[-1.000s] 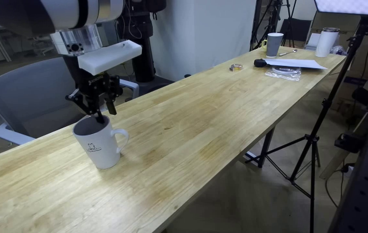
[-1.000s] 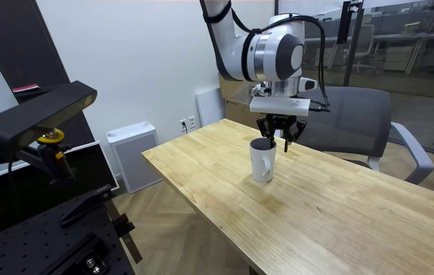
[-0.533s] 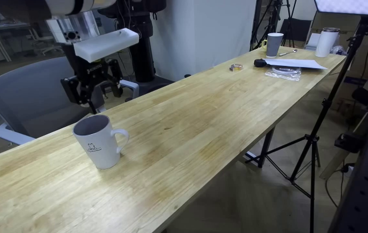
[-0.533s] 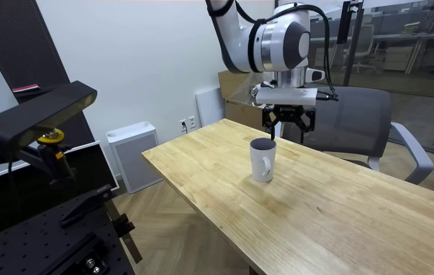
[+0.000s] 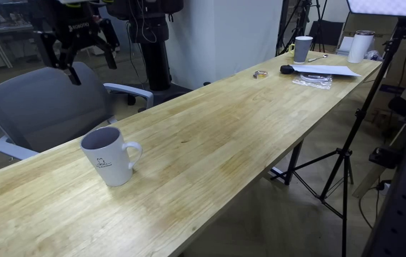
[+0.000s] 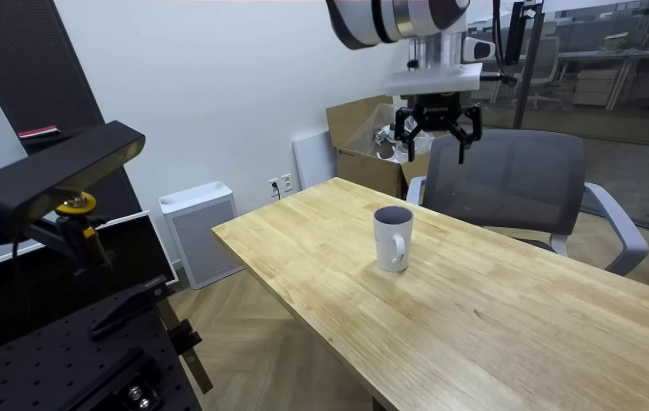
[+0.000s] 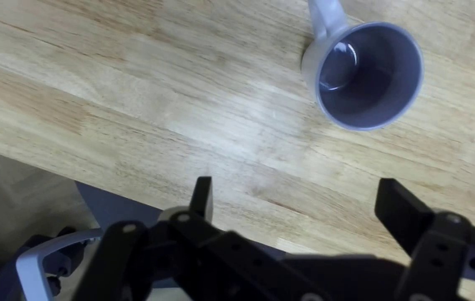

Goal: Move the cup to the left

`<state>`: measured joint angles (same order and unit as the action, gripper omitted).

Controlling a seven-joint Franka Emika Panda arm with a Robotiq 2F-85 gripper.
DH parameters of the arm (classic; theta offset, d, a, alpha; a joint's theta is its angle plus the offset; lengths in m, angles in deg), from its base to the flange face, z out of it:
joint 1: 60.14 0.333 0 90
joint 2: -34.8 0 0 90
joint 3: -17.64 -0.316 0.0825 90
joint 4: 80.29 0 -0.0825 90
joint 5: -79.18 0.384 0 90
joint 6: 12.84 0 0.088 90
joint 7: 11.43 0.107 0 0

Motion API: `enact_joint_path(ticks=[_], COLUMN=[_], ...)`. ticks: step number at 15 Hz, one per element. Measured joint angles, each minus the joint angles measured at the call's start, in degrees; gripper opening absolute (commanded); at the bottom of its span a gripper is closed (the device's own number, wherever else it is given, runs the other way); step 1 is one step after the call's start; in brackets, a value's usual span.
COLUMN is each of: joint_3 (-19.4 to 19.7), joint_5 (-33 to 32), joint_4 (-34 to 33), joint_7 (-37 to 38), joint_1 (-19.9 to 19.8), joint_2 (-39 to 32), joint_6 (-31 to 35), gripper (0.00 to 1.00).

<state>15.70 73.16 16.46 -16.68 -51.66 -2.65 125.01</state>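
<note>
cup (image 5: 108,162) stands upright, mouth up, handle (image 5: 139,149) rightward in an exterior view.

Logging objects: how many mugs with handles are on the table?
2: the white mug near the chair, and the grey mug at the far end in an exterior view.

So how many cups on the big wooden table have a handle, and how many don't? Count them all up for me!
Cups with a handle: 2 (the pale mug and the grey mug)
Cups with no handle showing: 1 (the white tumbler)
Total: 3
</note>
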Motion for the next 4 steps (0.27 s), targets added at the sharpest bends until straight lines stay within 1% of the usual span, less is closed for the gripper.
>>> enact_joint_path(ticks=[2,4], joint_3=[0.00,0.02], joint_5=[-0.05,-0.05], joint_4=[0.95,2.06], joint_7=[0.30,0.45], joint_1=[0.07,0.07], joint_2=[2.62,4.05], joint_6=[-3.30,-4.00], gripper=[1.00,1.00])
